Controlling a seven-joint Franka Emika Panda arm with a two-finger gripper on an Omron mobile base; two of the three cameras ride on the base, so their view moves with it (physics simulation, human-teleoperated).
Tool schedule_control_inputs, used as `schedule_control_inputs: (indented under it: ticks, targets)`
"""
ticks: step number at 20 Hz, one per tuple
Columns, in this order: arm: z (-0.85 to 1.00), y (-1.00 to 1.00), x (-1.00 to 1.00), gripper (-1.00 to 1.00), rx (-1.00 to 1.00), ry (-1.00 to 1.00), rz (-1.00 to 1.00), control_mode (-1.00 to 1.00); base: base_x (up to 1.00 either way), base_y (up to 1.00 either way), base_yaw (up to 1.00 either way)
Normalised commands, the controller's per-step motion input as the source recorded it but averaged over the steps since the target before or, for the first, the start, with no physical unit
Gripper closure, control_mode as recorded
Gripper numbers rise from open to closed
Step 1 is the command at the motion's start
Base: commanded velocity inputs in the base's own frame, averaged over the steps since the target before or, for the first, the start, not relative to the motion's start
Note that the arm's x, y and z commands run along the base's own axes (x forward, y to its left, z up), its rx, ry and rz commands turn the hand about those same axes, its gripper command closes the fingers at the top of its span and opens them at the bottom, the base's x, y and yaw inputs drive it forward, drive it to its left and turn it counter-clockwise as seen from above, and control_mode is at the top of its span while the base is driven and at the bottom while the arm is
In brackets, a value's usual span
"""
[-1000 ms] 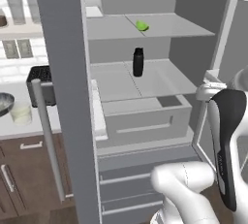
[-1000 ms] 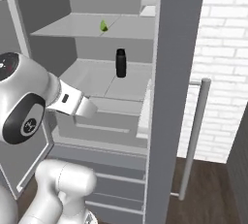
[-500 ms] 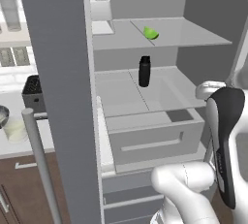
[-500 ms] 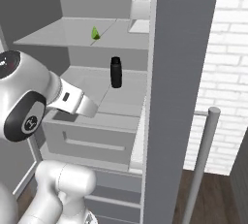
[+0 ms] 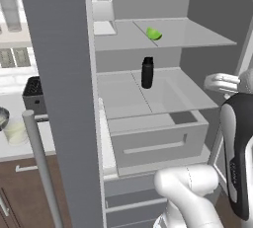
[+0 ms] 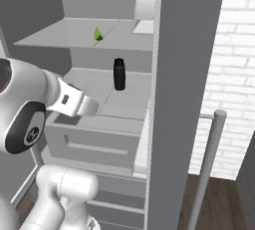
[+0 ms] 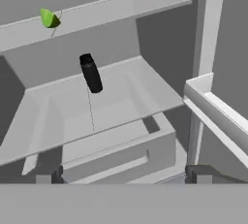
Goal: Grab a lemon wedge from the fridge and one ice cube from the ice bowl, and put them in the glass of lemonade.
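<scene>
End effector (image 7: 124,177) sitting at bottom of hand view, tips spread wide w/ nothing held, since it's lining up for a reach. Fridge (image 5: 163,138) standing open so shelves are reachable; drawer at lower centre, then dark bottle (image 5: 147,72) standing upright mid-frame on the middle shelf. Lemon wedge (image 5: 153,34) lying farther back, upper centre on the top shelf, well apart from the tips. Worktop (image 5: 20,145) at left edge of left base view.
</scene>
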Motion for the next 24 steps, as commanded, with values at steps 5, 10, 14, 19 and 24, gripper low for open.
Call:
schedule_control_inputs:
  ticks: [5,10,14,19,24]
  targets:
    - [0.27,0.25,-0.05,-1.00,0.02,-0.08,0.00,-1.00,0.00,0.00,0.00]
    - [0.69,0.57,0.00,-1.00,-0.03,-0.12,0.00,-1.00,0.00,0.00,0.00]
    - [1.00,0.33,0.00,-1.00,-0.05,-0.01,0.06,-1.00,0.00,0.00,0.00]
    - [0.61,-0.25,0.71,-1.00,0.00,0.09,0.20,-1.00,0.00,0.00,0.00]
    - [-0.15,-0.09,0.97,-1.00,0.00,0.02,0.15,-1.00,0.00,0.00,0.00]
